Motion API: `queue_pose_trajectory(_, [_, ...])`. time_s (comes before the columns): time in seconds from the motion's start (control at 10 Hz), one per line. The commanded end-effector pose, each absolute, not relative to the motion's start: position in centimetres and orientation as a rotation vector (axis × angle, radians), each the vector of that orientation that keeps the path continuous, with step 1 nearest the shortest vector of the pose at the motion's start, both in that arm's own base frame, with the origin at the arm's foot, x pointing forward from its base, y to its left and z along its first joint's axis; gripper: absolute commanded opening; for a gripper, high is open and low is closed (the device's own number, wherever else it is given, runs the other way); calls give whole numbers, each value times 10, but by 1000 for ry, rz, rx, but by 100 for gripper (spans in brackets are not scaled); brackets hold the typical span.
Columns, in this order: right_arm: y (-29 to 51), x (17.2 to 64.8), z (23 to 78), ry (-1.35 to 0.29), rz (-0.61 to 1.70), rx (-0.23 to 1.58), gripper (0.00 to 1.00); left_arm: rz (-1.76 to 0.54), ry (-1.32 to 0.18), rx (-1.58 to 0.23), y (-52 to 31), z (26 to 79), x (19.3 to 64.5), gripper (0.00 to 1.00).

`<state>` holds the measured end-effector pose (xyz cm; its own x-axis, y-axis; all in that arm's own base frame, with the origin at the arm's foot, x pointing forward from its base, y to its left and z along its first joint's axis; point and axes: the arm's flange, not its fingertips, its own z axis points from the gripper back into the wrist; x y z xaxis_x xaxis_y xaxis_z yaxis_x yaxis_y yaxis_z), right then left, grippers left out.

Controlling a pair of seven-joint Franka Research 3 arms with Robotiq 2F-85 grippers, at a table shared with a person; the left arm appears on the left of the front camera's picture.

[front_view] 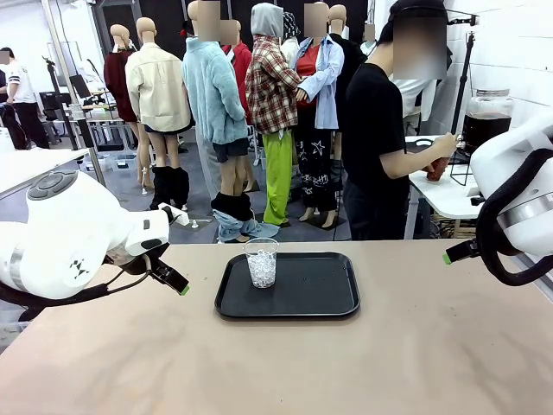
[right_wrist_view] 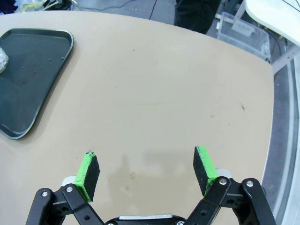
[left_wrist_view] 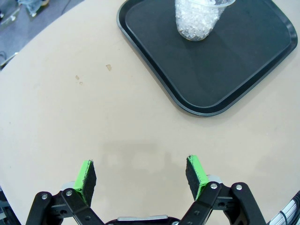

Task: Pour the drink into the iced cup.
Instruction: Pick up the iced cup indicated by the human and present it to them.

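Note:
The iced cup (front_view: 261, 262), clear plastic with ice filling most of it, stands upright at the left back of a black tray (front_view: 311, 298). In the left wrist view the iced cup (left_wrist_view: 197, 18) is far ahead of my left gripper (left_wrist_view: 140, 173), which is open and holds nothing. My right gripper (right_wrist_view: 147, 171) is also open over bare table, with the tray (right_wrist_view: 28, 70) off to its left. The drink (front_view: 484, 130) is dark liquid in a glass dispenser jar on a side table at the far right. A person's hand (front_view: 442, 151) holds a small reddish cup by it.
The tan table (front_view: 415, 346) is bare around the tray. My left gripper (front_view: 177, 284) hovers left of the tray, my right gripper (front_view: 449, 257) at the right edge. The person (front_view: 376, 147) stands beyond the far edge, turned to the side table. A clear bin (right_wrist_view: 243, 33) sits on the floor.

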<state>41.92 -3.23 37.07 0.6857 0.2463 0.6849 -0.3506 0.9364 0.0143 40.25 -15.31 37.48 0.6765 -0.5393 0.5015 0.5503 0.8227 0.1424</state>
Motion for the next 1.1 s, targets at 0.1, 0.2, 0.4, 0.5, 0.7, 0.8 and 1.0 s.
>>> queue_pose_trajectory(0.1, [-34,417,368,-758,335,152,100,-609,-558,-22,-151,375,403,100])
queue_pose_trajectory(0.2, [-34,417,368,-758,335,152,100,-609,-558,-22,-151,375,403,100])
queue_pose_trajectory(0.4, [-34,417,368,-758,335,152,100,-609,-558,-22,-151,375,403,100])
queue_pose_trajectory(0.5, [-34,417,368,-758,335,152,100,-609,-558,-22,-151,375,403,100])
queue_pose_trajectory(0.7, [-34,417,368,-758,335,152,100,-609,-558,-22,-151,375,403,100])
queue_pose_trajectory(0.8, [-34,417,368,-758,335,152,100,-609,-558,-22,-151,375,403,100])
queue_pose_trajectory(1.0, [-34,417,368,-758,335,152,100,-609,-558,-22,-151,375,403,100])
